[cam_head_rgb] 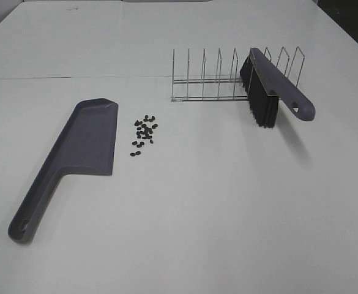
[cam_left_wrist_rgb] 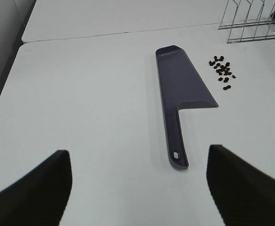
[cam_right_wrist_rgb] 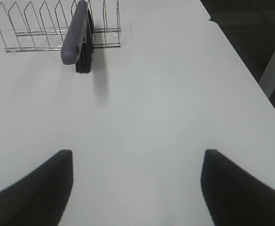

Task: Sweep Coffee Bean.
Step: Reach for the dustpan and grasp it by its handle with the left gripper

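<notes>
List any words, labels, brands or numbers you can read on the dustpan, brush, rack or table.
None. The dustpan, brush, wire rack and table show no text, label, brand or number in any view.

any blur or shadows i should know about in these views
Exterior high: soft even light, faint shadow beside the grey-purple plastic brush. Left wrist: tiny dark coffee beans sharp, black left end effector fingers blurred. Right wrist: right end effector fingers blurred too.
</notes>
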Robot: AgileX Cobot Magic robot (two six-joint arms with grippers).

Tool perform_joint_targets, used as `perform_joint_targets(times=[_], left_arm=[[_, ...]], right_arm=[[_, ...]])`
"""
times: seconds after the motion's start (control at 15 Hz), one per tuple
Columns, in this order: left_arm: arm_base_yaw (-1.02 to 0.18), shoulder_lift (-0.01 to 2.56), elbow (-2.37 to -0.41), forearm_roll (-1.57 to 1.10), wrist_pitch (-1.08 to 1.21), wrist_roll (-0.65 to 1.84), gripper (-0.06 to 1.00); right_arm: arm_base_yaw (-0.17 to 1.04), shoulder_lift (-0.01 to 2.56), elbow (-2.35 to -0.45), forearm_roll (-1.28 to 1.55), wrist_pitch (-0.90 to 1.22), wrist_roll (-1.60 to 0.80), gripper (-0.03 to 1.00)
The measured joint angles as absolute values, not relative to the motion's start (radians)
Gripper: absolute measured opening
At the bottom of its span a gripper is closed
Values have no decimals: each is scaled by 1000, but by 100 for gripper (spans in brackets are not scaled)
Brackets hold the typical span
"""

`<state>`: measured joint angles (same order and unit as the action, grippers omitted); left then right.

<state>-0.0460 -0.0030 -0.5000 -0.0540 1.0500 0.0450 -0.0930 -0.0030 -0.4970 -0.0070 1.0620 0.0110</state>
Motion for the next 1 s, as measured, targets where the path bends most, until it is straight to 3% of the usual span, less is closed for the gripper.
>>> perform_joint_targets(times=[1.0], left_arm=[[-46,-3,-500,-54,1050,45,74]], right_arm=[[-93,-3,-497,-7,1062,11,67]])
